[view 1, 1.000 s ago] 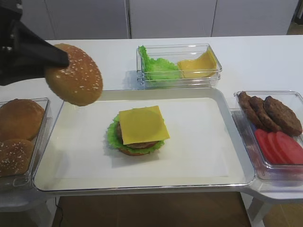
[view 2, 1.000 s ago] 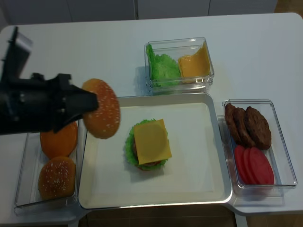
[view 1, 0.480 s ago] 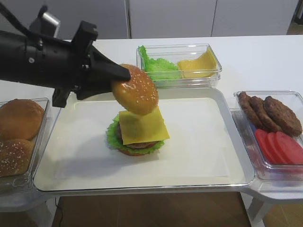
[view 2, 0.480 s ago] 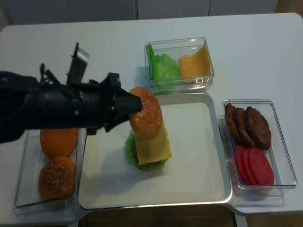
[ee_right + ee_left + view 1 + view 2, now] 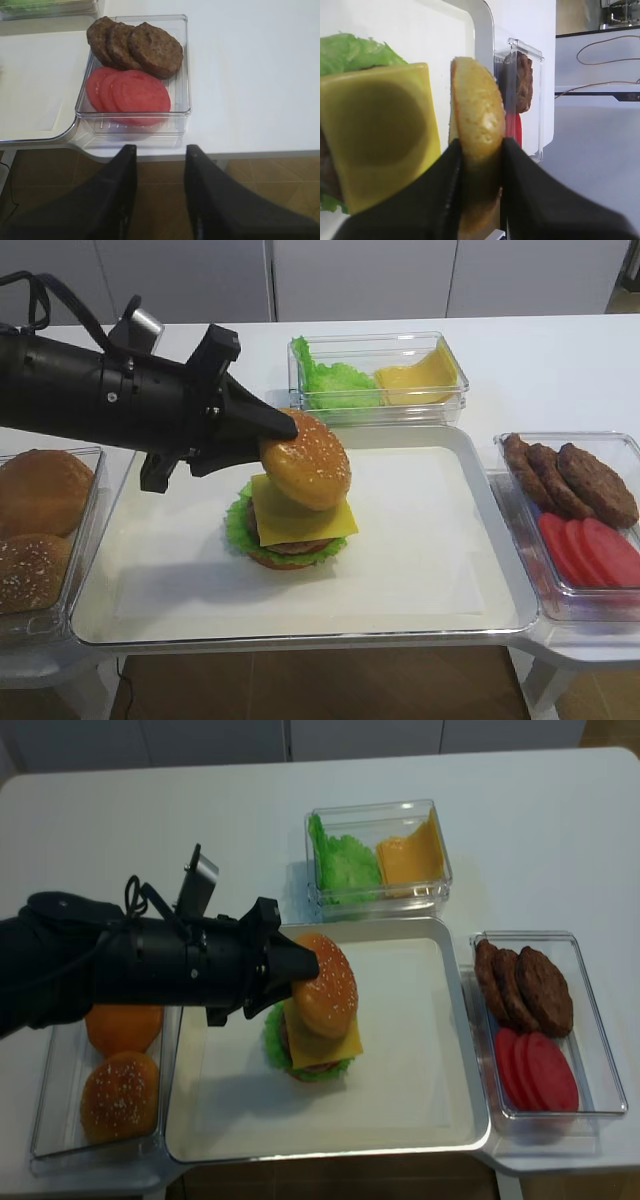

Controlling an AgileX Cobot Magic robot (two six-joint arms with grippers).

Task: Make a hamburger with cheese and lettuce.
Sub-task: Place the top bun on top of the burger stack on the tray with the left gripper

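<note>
While the left gripper (image 5: 272, 435) pinches the sesame-seeded top bun (image 5: 306, 459) by its rim, both fingers pressed against the bread, the bun hangs tilted over the hamburger (image 5: 290, 525), which sits left of the middle of the tray (image 5: 480, 610). In the left wrist view the bun is edge-on between the fingers (image 5: 445, 195), its flat underside facing the cheese (image 5: 375, 135), which lies to the left of the grip with the lettuce (image 5: 355, 52) showing behind it. From the high views the bun's lower edge looks close to, or just touching, the cheese slice (image 5: 300, 518); contact cannot be confirmed. The coming move turns on this angle: the bun has to rotate flat and settle centred on the square slice, whose corners stick out past the patty, with the lettuce fringe (image 5: 240, 530) around it. The left arm is plainly the nearer 1. The right gripper (image 5: 159, 165) is parked off the table's front edge, in front of the bin of patties and tomato slices (image 5: 135, 75), its 2 fingers spread and empty. Open tray floor lies to the right of and in front of the stack, while the bin of lettuce and cheese (image 5: 378, 378) stands just past the tray's far edge and the bin of buns (image 5: 45, 530) touches its left edge.
</note>
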